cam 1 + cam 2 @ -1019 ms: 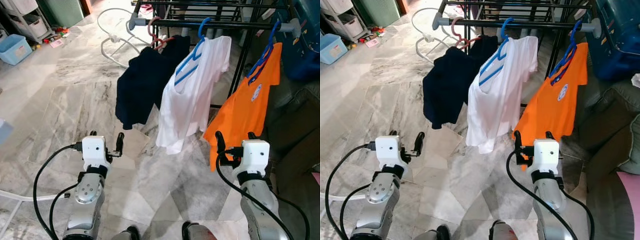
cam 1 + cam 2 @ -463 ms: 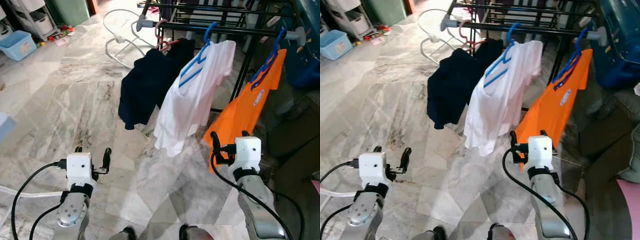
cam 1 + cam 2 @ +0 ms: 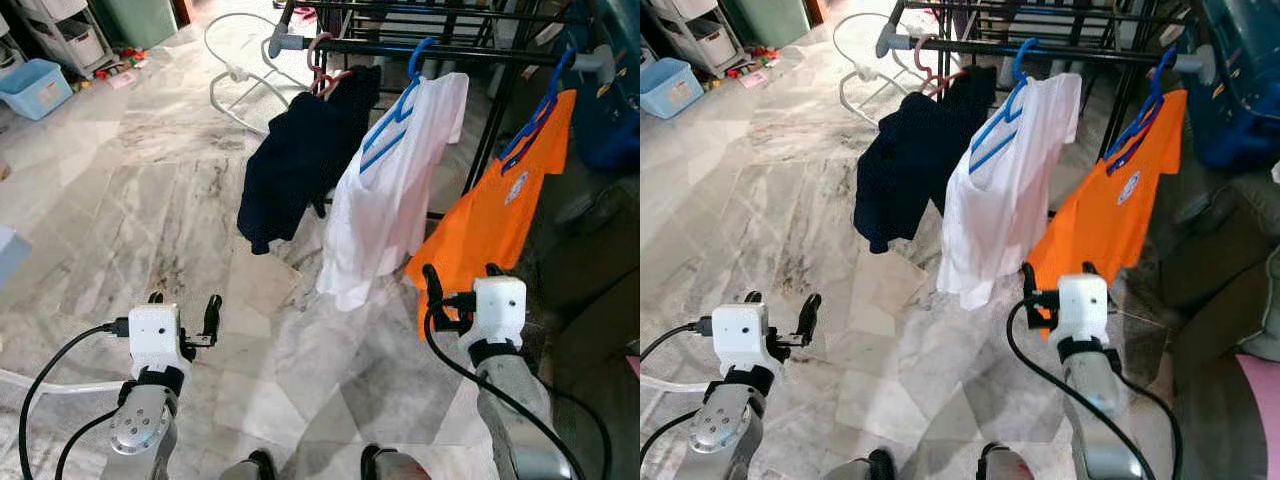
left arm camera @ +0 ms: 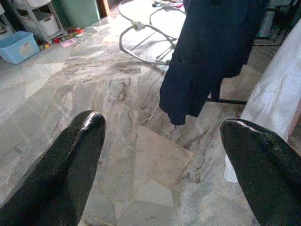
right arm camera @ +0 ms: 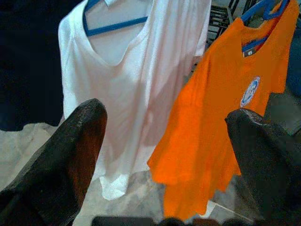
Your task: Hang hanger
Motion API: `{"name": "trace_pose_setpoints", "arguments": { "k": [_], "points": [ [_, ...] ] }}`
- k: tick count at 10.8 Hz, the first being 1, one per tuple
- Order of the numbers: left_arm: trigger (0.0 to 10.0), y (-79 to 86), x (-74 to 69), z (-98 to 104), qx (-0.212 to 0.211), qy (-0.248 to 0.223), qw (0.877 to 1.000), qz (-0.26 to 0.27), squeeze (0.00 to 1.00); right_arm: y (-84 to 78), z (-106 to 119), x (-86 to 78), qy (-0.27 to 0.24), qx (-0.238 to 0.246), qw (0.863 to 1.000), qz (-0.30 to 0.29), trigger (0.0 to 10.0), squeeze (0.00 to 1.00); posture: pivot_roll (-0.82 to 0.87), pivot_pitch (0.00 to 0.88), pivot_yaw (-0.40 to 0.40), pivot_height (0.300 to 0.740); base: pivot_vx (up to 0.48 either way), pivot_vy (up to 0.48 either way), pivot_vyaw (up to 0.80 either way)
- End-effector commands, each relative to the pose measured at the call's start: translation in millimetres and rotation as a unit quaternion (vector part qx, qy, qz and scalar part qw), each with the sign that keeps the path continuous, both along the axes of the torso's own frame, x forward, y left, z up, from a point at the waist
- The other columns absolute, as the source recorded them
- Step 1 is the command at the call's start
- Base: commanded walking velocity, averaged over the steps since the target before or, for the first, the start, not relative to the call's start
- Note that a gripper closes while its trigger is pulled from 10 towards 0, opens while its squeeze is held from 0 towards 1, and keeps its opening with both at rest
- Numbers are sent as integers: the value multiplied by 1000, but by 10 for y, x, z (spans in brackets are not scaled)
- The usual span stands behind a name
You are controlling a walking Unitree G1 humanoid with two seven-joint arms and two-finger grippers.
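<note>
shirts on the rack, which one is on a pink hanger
The dark navy shirt, hung at the robot's-left end of the rail. Its hanger is pink; the white shirt and orange shirt both hang on blue ones.

Grey-veined marble floor (image 3: 150, 200) spreads out in front of me. Far off to my left a light blue bin (image 3: 35, 88) sits on it, just beside a shelving unit (image 3: 70, 40) with pale drawers, and a green cabinet (image 3: 140, 20) stands behind them. A few small colourful bits (image 3: 115, 75) lie scattered near the bin; I cannot tell what they are. A white tube frame (image 3: 237, 72) lies flat on the floor further ahead. On my right a bulky blue object (image 3: 615, 110) rises above a dark sofa (image 3: 1240, 250).
</note>
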State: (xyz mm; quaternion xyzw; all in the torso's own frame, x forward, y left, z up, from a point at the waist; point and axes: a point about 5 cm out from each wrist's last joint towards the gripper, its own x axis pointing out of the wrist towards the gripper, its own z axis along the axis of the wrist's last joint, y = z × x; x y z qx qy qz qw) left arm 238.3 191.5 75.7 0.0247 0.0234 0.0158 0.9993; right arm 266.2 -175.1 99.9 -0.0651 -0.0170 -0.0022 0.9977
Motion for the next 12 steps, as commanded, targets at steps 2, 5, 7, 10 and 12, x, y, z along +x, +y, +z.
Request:
{"name": "trace_pose_setpoints", "arguments": {
  "k": [2, 5, 7, 10, 12],
  "points": [
    [10000, -6, -1, -39, -6, 17, 1000, -9, 0, 41, 2, -20, 2, 12, 1000, 10, 10000, 0, -171, 217, 62, 740, 0, 246, 0],
    [10000, -34, 18, -49, -8, 20, 1000, -15, 0, 37, -11, -21, 0, 12, 1000, 9, 10000, 0, -171, 211, 65, 740, 0, 397, -690],
    [10000, -61, 48, -58, -9, 20, 1000, -19, 0, 46, 9, -2, -6, 11, 1000, 14, 10000, 0, -177, 211, 67, 740, 0, 480, 0],
    [10000, -98, 85, -70, -8, 16, 1000, -22, 0, 11, 59, 6, -19, 11, 1000, 11, 10000, 0, -190, 219, 55, 740, 0, 320, 0],
    [10000, -144, 131, -55, 0, 5, 1000, -29, 0, 14, 73, 36, -22, 8, 1000, 8, 10000, 0, -198, 221, 53, 740, 0, 0, 0]
  ]
}}
